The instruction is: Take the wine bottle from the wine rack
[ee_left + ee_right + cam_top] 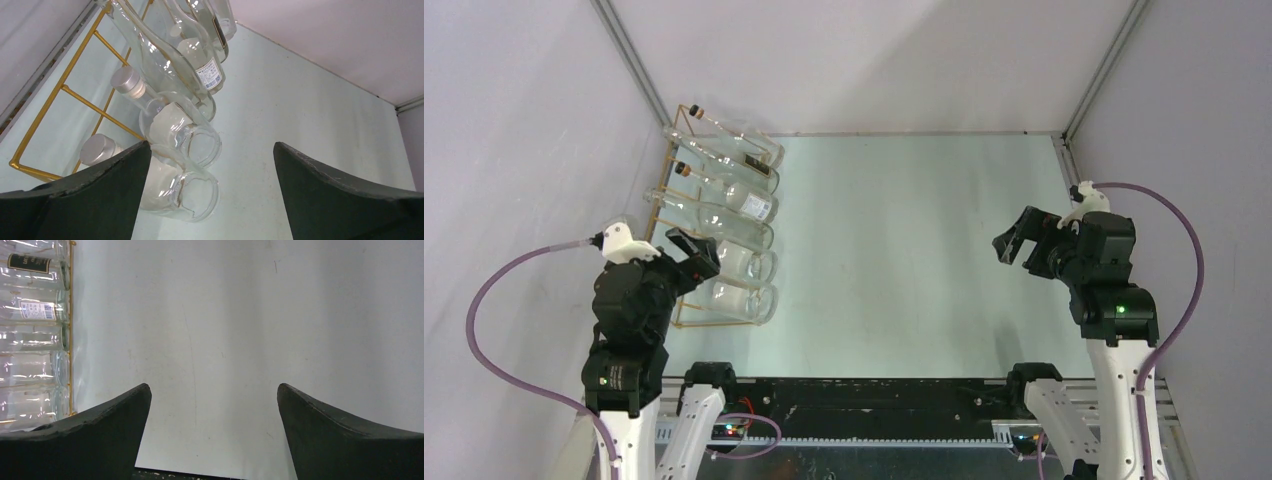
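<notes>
Left wrist view showed the left pincer (212,150) spread wide near the closest wine bottle (182,192) lying on the wine rack (80,97) at the desk's (904,250) left side, with the right pincer (1016,238) likewise spread and well apart, and the smooth round glass might have slipped or nudged neighbouring bottles loose.

Top view: left hand (694,255) covers the necks of the nearest bottle (742,300) and second bottle (749,265), plus part of the wine rack (714,323) left rail; labels too small to read. Left wrist: nearest bottle's shoulder sits behind a finger (90,195), far bottles (212,75) clipped by top edge. Right wrist: all bottles clipped at left edge, necks out of frame, dark label (30,262) text unreadable.
</notes>
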{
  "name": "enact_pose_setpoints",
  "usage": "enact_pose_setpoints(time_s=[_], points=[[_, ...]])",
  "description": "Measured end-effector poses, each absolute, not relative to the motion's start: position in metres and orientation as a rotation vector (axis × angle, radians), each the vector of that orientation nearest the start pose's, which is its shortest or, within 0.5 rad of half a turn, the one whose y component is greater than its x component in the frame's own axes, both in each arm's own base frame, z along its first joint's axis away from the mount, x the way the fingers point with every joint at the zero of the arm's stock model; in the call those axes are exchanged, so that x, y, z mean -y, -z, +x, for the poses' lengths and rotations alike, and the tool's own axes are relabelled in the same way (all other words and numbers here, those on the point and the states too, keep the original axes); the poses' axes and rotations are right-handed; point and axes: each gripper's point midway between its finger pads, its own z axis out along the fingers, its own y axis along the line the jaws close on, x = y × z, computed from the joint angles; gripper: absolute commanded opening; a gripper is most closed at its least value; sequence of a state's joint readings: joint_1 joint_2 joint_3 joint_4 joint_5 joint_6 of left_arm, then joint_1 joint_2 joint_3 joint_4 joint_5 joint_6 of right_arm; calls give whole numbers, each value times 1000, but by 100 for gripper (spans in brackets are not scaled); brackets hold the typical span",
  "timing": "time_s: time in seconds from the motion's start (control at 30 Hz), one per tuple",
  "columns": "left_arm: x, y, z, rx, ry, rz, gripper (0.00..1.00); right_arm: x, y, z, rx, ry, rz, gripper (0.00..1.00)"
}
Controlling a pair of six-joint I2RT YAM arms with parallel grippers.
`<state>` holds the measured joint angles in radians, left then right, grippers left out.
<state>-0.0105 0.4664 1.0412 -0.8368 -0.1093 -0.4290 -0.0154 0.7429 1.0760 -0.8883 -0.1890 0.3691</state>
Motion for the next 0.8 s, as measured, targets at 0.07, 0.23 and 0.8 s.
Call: enact_pose_setpoints(time_s=[0.07,0.23,0.8], points=[[-1,-315,189,-1775,203,-461,100,-44,-266,224,-2126,-405,301,100],[-9,-313,185,-1764,171,-510,100,-41,-263,223,-2139,-390,322,100],[-20,-261,172,-1837,136,-707,98,-44,-251,219,-2112,-445,437,100]])
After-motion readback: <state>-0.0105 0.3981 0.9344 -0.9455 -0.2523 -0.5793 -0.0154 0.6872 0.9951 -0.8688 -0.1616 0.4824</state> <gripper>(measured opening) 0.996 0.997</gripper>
